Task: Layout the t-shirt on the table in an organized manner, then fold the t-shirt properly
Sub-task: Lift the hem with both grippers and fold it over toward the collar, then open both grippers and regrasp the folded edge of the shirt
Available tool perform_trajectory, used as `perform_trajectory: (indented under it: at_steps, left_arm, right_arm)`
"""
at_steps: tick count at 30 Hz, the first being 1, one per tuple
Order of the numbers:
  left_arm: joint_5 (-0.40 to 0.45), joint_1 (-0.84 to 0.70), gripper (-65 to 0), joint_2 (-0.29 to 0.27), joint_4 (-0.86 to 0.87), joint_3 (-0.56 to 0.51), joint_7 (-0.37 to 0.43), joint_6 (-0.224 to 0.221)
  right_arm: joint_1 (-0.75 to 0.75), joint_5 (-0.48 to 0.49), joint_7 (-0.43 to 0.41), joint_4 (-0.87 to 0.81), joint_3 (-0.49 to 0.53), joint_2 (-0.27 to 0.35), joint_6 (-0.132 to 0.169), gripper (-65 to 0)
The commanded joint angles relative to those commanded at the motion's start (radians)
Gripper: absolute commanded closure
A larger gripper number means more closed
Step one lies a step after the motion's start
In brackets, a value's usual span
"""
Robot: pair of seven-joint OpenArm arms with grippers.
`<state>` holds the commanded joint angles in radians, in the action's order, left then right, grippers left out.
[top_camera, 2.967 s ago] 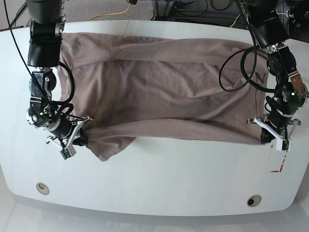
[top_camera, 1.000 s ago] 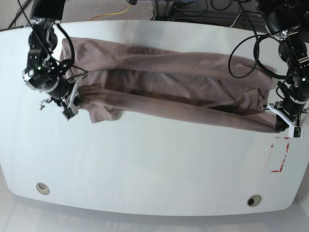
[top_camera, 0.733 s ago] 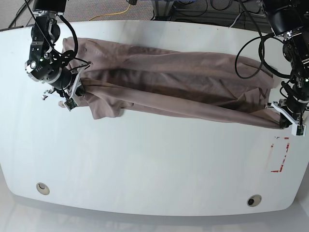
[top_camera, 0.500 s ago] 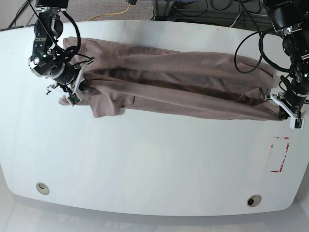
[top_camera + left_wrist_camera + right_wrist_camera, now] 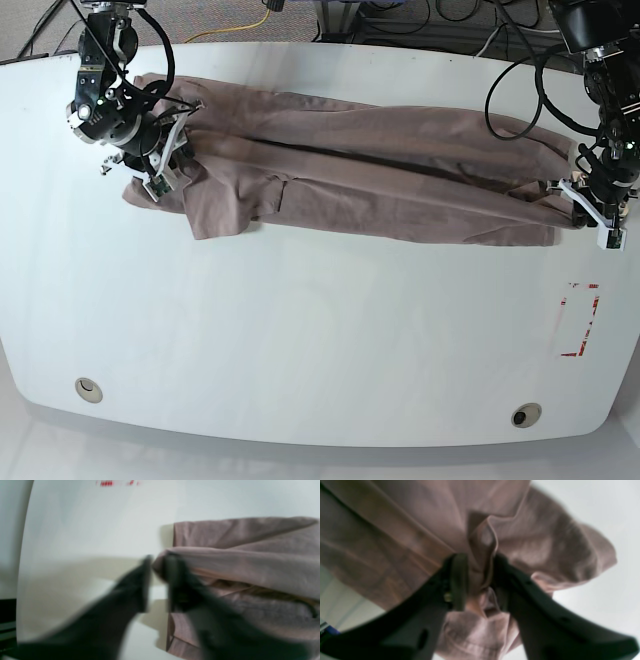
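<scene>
White table fills the base view, glossy w/ rounded corners. Most of its near half is bare.

T-shirt, dusty mauve-brown, lies across the far half as a long folded band running from approx 10 o'clock to 3 o'clock. It's doubled over lengthwise w/ creases along the length. A loose flap, prob a sleeve, hangs toward the near side at its 10 o'clock end. Left wrist view shows stacked layers of the t-shirt w/ a rolled top edge. Right wrist view shows the t-shirt bunched and wrinkled, blurry.

Right gripper sits at 10 o'clock on the shirt's end. In its wrist cam the right gripper has both dark fingers clamped on a gathered ridge of fabric between them.

Left gripper sits at 3 o'clock on the opposite end. In its wrist cam the left gripper pinches the rolled corner of cloth; fingers nearly together, view blurred.

Red tape marks form a partial rectangle outline at approx 4 o'clock, near the left gripper but apart from the shirt. Left wrist cam catches red tape marks at its top edge.

Two grommet holes along the near edge: grommet hole at 8 o'clock, second grommet hole at 5 o'clock.
</scene>
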<state>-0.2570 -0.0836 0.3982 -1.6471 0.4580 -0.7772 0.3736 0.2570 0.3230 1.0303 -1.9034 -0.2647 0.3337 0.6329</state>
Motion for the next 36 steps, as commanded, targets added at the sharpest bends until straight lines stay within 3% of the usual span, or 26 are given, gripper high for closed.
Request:
perform_trajectory:
  at_steps: [1, 3, 8, 15, 20, 28, 33, 36]
  left_arm:
    - [0.002, 0.000, -31.9, 0.000, 0.000, 0.000, 0.000, -0.002]
    - [0.017, 0.000, -39.2, 0.000, 0.000, 0.000, 0.000, -0.002]
    - [0.071, 0.008, -49.4, 0.000, 0.000, 0.000, 0.000, -0.002]
    - [0.074, 0.034, -49.9, 0.000, -0.009, 0.094, 0.000, 0.002]
    - [0.074, 0.086, -49.9, 0.002, -0.009, 0.173, 0.000, 0.003]
    - [0.072, 0.112, -49.9, 0.068, -0.031, 0.212, 0.000, 0.003]
    - [0.072, 0.114, -49.9, 0.080, -0.051, 0.212, 0.003, 0.003]
    - [0.072, 0.114, -49.9, 0.075, -0.058, 0.210, 0.003, 0.003]
  right_arm:
    - [0.000, 0.000, 0.000, 0.000, 0.000, 0.000, 0.000, -25.4]
    - [0.000, 0.000, 0.000, 0.000, 0.000, 0.000, 0.000, -27.0]
    - [0.000, -0.002, 0.000, 0.000, 0.000, 0.005, -0.005, -30.0]
    - [-0.002, -0.002, 0.000, -0.008, -0.003, 0.038, -0.006, -30.4]
    - [-0.002, 0.000, 0.002, -0.044, -0.075, 0.054, -0.005, -30.6]
    - [-0.009, 0.009, 0.003, -0.055, -0.127, 0.057, -0.003, -30.6]
    - [-0.074, 0.011, 0.003, -0.051, -0.144, 0.038, -0.002, -30.6]
    - [-0.123, 0.011, 0.003, -0.051, -0.144, -0.012, 0.000, -30.6]
